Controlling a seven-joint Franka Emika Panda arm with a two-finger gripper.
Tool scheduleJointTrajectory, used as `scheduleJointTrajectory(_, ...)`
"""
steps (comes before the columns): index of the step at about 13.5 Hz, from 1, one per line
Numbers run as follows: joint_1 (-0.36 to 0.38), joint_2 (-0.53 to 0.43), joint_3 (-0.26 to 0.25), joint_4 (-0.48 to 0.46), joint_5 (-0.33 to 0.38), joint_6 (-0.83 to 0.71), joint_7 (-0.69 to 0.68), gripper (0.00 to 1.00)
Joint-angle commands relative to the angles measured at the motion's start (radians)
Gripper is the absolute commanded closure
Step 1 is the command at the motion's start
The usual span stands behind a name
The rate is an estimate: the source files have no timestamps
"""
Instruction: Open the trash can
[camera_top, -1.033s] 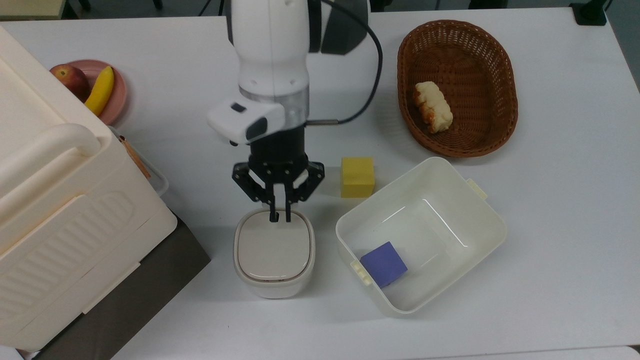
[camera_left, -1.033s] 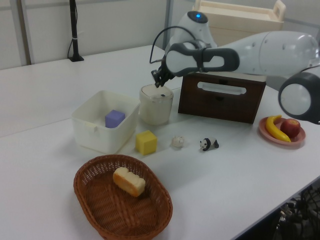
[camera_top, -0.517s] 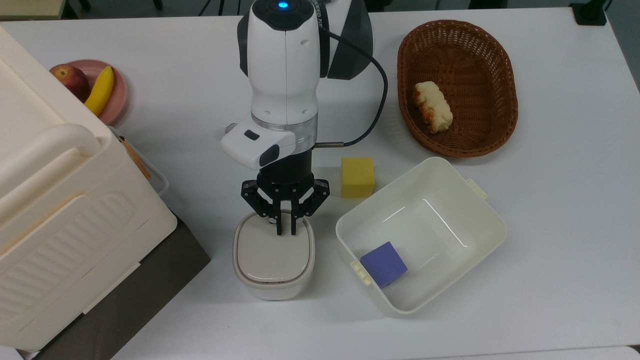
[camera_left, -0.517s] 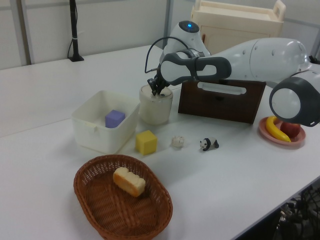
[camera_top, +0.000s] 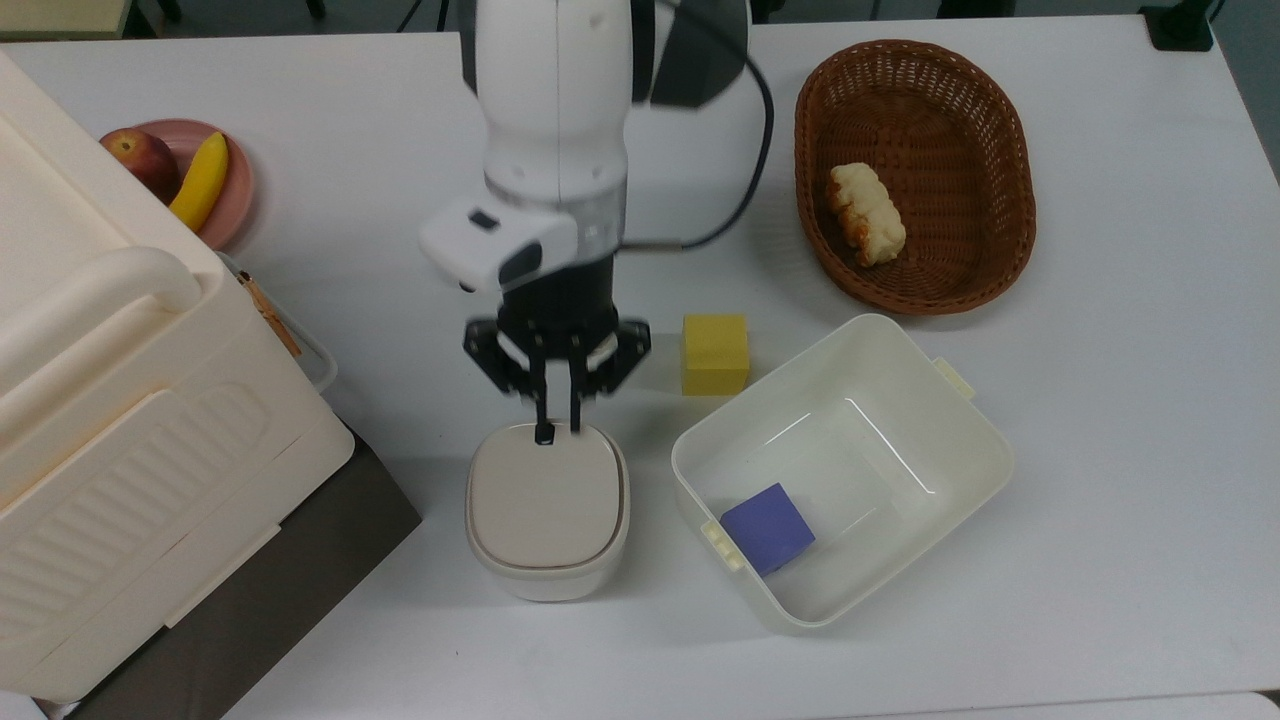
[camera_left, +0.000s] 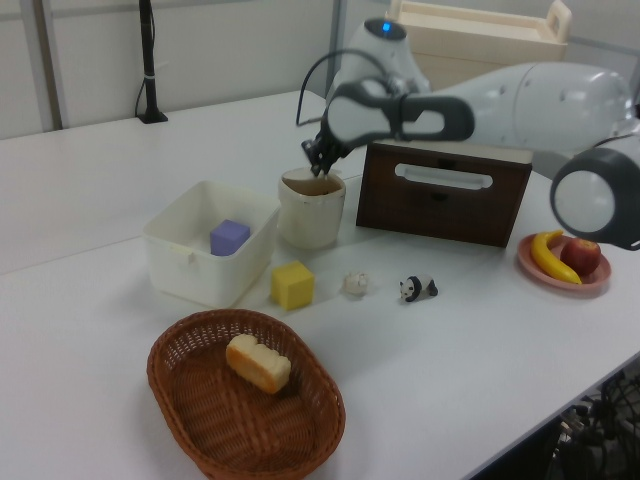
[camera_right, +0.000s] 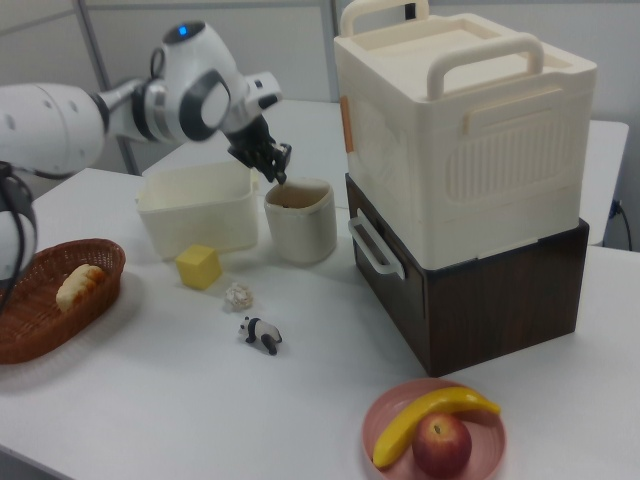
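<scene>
The trash can is a small cream bin with a flat beige lid, standing between the big cream box and the white tub. It also shows in the left view as the trash can and in the right view as the trash can. My gripper points down at a slant over the lid's back edge, with its fingers close together and nothing between them. From the sides, the gripper hangs just above the rim. The lid is well open, and the can's brown inside shows.
A white tub holding a purple cube stands right of the can in the top view. A yellow cube lies behind the tub. A wicker basket holds bread. The ribbed cream box stands on the top view's left, by a fruit plate.
Half a second ago the gripper was lower, with its fingertips on the lid. It has since risen and drawn back to the lid's rear edge. The lid now is well open.
</scene>
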Motion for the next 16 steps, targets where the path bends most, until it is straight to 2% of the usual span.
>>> scheduleJointTrajectory(1,0.0,-0.172,-0.009,-0.087,0.004,-0.242,-0.016,0.58)
scheduleJointTrajectory(3,-0.011,-0.232,-0.008,-0.129,0.005,-0.334,-0.029,0.5)
scheduleJointTrajectory(5,-0.035,-0.32,-0.008,-0.207,0.008,-0.405,-0.024,0.0)
scheduleJointTrajectory(7,-0.044,-0.362,-0.008,-0.242,0.01,-0.459,-0.033,0.0)
scheduleJointTrajectory(11,-0.058,-0.404,-0.008,-0.242,0.021,-0.526,-0.018,0.0)
scheduleJointTrajectory(16,-0.063,-0.399,-0.008,-0.242,0.03,-0.528,-0.018,0.0)
